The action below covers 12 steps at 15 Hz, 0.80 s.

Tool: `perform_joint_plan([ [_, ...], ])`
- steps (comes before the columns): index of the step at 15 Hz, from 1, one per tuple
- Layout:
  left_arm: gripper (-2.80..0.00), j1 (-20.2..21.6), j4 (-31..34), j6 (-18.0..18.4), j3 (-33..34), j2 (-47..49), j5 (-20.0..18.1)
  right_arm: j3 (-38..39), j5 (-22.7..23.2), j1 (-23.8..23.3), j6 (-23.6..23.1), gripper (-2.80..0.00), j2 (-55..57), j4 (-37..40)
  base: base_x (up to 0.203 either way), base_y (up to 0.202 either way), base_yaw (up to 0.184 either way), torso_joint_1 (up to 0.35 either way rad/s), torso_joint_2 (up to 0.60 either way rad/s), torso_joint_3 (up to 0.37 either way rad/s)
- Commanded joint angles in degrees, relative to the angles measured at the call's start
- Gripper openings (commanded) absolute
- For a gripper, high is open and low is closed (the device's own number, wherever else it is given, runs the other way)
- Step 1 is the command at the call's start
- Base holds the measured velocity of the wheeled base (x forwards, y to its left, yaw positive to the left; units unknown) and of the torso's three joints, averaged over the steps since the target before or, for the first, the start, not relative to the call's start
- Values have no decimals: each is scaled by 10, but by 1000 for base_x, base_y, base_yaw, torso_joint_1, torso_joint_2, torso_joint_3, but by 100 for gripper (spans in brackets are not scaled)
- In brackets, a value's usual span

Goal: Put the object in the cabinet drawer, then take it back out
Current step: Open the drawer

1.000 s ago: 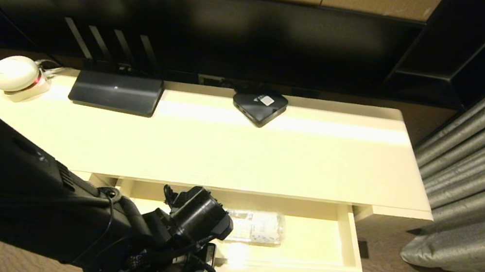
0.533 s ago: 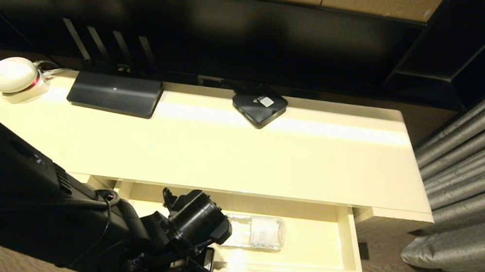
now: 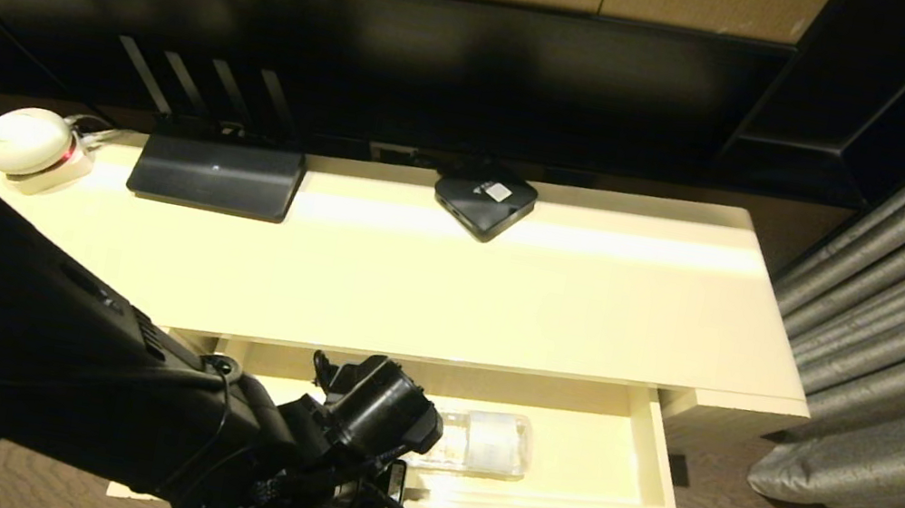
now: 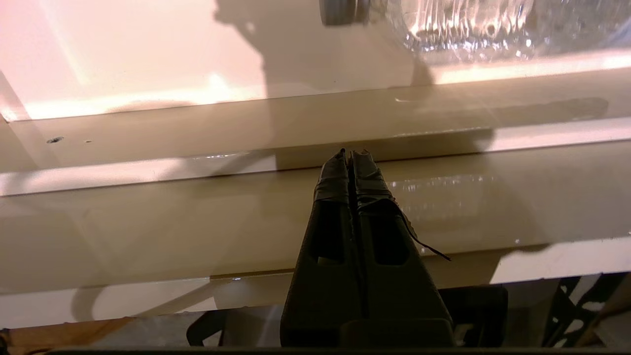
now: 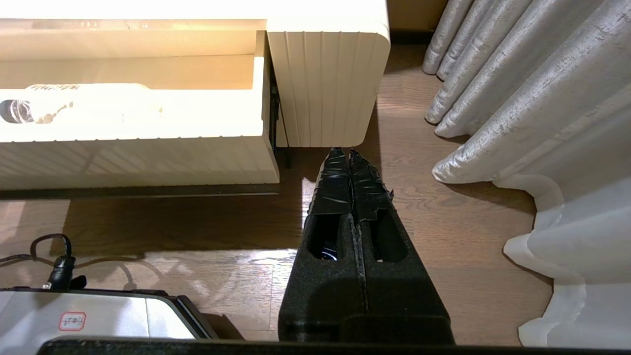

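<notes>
Inside the open, wide cream cabinet drawer (image 3: 637,469) lies the small clear plastic water bottle (image 3: 485,443); left gripper (image 4: 351,154) fingers pressed together at its front wall, right gripper (image 5: 349,153) likewise closed, over the floor.

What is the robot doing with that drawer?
A little water bottle lies on its side in the open cream drawer. The robot's left gripper sits at the drawer's front edge with its fingers pressed shut, holding nothing. The right gripper, also shut, hangs idle over the wood floor by the curtain.
</notes>
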Motion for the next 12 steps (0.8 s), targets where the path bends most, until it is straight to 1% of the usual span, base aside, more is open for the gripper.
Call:
perform_joint_plan([
  [1,-280,2,-12,-3,-13,5,11,1,0,0,0,-280,1,0,0,0,0,0,0,0],
  [7,-280,6,-11,1,-33,2,20,1,0,0,0,-280,1,0,0,0,0,0,0,0],
  [9,-280,6,-10,4,-44,1,32,1,0,0,0,-280,1,0,0,0,0,0,0,0],
  [12,-280,6,-10,5,-64,3,37,1,0,0,0,-280,1,0,0,0,0,0,0,0],
])
